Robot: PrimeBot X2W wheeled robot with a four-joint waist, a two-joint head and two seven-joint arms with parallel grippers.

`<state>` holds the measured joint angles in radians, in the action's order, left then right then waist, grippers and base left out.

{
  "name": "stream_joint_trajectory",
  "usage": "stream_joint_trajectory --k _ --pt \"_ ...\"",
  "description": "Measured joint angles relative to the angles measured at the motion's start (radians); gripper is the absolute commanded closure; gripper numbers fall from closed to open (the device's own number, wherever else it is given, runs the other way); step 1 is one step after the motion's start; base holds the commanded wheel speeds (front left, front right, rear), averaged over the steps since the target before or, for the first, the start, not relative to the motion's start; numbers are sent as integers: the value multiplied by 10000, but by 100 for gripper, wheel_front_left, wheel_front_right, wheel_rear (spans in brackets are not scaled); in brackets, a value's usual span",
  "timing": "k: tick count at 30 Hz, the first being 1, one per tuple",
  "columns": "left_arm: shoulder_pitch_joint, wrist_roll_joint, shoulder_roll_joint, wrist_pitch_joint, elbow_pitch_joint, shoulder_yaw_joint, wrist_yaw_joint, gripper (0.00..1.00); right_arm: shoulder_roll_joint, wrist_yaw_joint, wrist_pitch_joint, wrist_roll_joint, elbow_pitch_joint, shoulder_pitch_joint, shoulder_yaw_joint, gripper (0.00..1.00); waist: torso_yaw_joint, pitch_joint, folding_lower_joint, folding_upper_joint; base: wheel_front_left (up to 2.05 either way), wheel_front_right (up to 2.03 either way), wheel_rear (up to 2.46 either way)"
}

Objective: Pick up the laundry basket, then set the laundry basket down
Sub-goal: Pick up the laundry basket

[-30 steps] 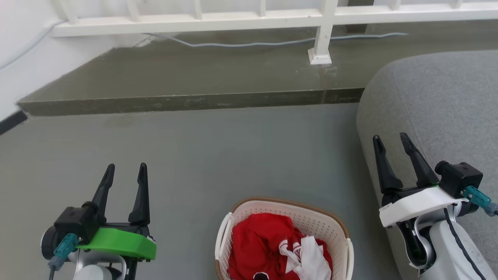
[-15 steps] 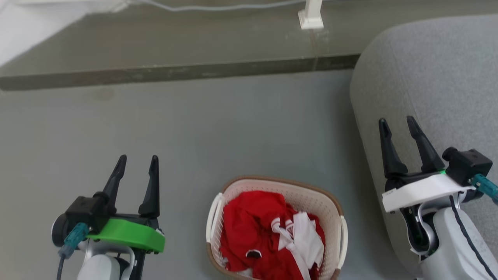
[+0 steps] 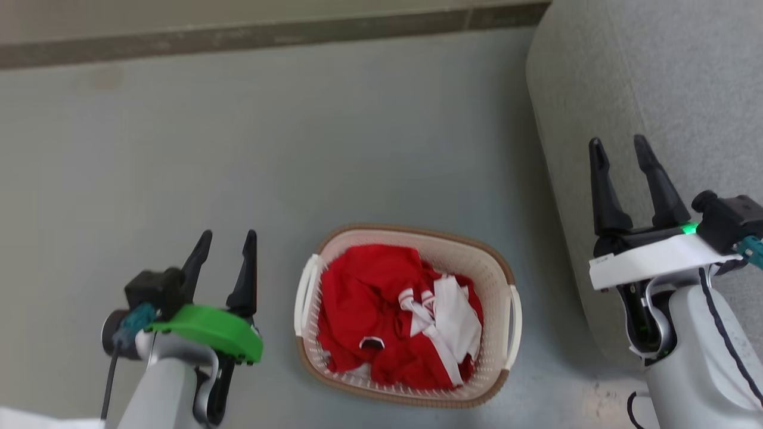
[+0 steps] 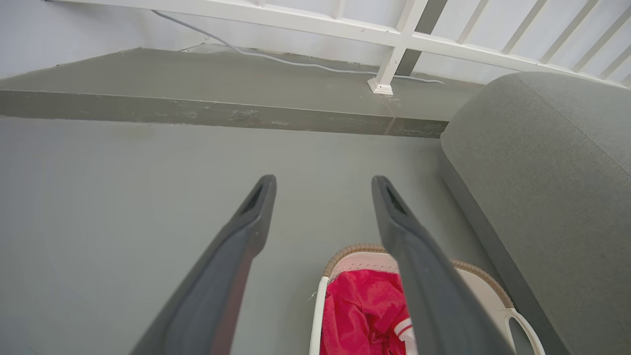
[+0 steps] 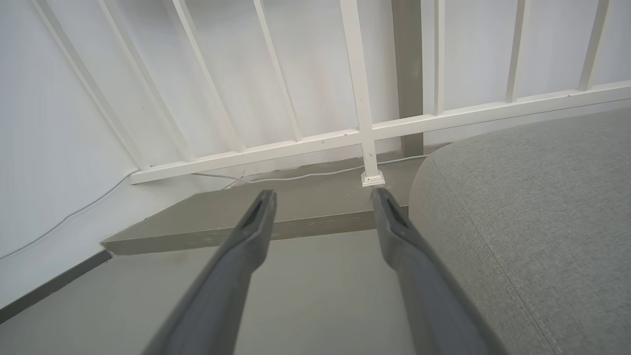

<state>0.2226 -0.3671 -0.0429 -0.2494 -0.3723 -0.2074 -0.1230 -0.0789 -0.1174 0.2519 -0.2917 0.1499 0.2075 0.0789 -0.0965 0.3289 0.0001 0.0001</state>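
Note:
The laundry basket [image 3: 477, 262] stands on the grey floor at the lower middle of the head view, cream-white and perforated with a brown rim and white side handles, holding red and white clothes [image 3: 393, 316]. My left gripper [image 3: 228, 240] is open to its left, nothing between its fingers, apart from the basket. My right gripper [image 3: 619, 146] is open at the right, over the grey sofa's edge, also apart from the basket. In the left wrist view the basket [image 4: 345, 254] lies low behind my open left gripper [image 4: 323, 183]. The right wrist view has my right gripper [image 5: 323, 198] open over bare floor.
A grey fabric sofa [image 3: 644, 71] fills the right side, close to the basket. A raised step [image 4: 197, 111] runs across the far floor, with a white railing [image 5: 365, 133] and a loose cable [image 4: 276, 58] behind it. A white wall [image 5: 44, 162] lies to the left.
The head camera has tilted downward, so the basket and floor slid up the picture and the railing left it. Both grippers stay open and hold nothing.

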Motion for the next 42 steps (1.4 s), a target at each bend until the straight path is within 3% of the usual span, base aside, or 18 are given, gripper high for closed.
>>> stream_joint_trajectory --k 11,17,42 --pt "1497 -430 -98 671 -1732 -658 -13 0 94 -56 0 -2 -205 680 -8 0 -350 1440 1 0 0 0 0" --pt "2159 -514 -424 1087 -2629 -1066 -13 0 148 -56 0 -8 -291 1051 -10 0 -599 2216 1 0 0 0 0" --pt "3954 -1315 -1170 2353 -4784 -2529 -13 0 305 -58 27 -192 -372 2032 48 0 -1581 4412 0 -1 0 0 0"
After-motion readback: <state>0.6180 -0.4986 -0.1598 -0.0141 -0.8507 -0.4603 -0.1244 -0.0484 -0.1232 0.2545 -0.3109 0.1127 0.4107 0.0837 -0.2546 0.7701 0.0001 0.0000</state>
